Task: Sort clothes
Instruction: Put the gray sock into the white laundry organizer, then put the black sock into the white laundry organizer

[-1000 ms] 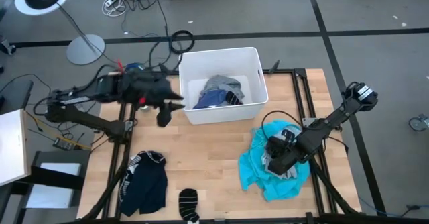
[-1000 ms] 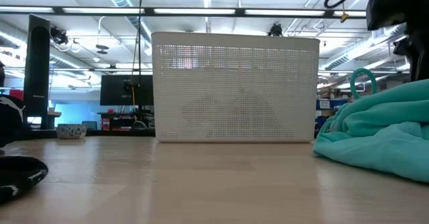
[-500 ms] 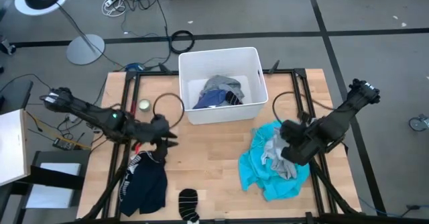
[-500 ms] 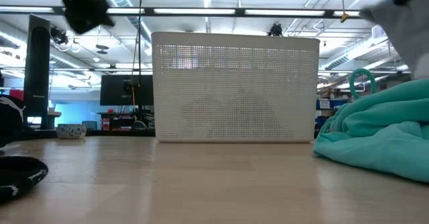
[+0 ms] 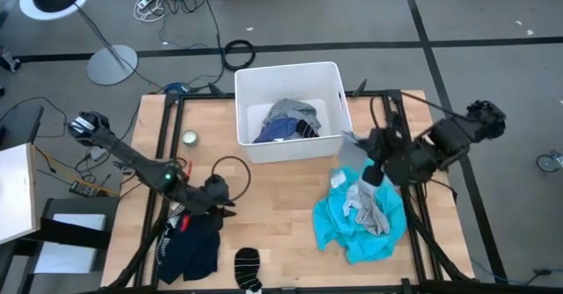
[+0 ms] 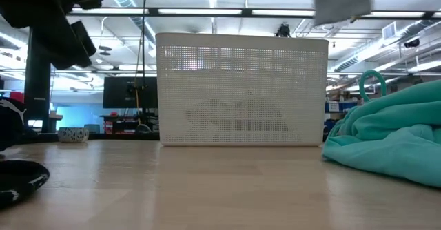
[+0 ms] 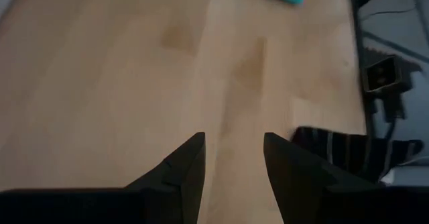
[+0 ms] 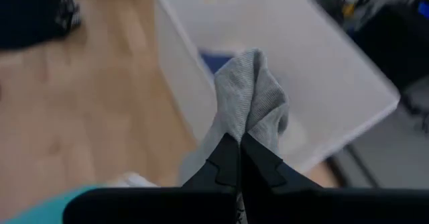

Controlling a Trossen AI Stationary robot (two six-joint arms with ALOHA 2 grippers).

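Observation:
My right gripper [image 5: 373, 171] is shut on a grey garment [image 5: 371, 204], up above the turquoise shirt [image 5: 339, 228] and next to the white bin's [image 5: 332, 72] right side. The turquoise shirt lies spread on the table at the right. My left gripper [image 5: 220, 194] is open and empty, above the far end of the navy white-striped garment [image 5: 192, 243], which lies flat at the near left. A black-and-white striped sock [image 5: 248, 268] lies at the near edge. It also shows in the left wrist view [image 7: 358, 154]. My right gripper pinches a bunched fold at the grey garment's upper end [image 8: 251, 110] between its two fingers. The garment hangs below them. In the low view its lower edge [image 6: 341, 13] is high above the table. I cannot tell whether its lower end touches the turquoise shirt.
The white bin holds grey and blue clothes [image 5: 286, 122] and stands at the far middle. A small round tin [image 5: 189, 138] sits at the far left. Bare wood [image 5: 273, 197] lies between the navy garment and the turquoise shirt.
My right gripper has risen off the turquoise shirt and gone toward the far edge and the bin, drawing the grey garment up with it. My left gripper has swung from beside the bin's left side toward the near edge, to above the navy garment.

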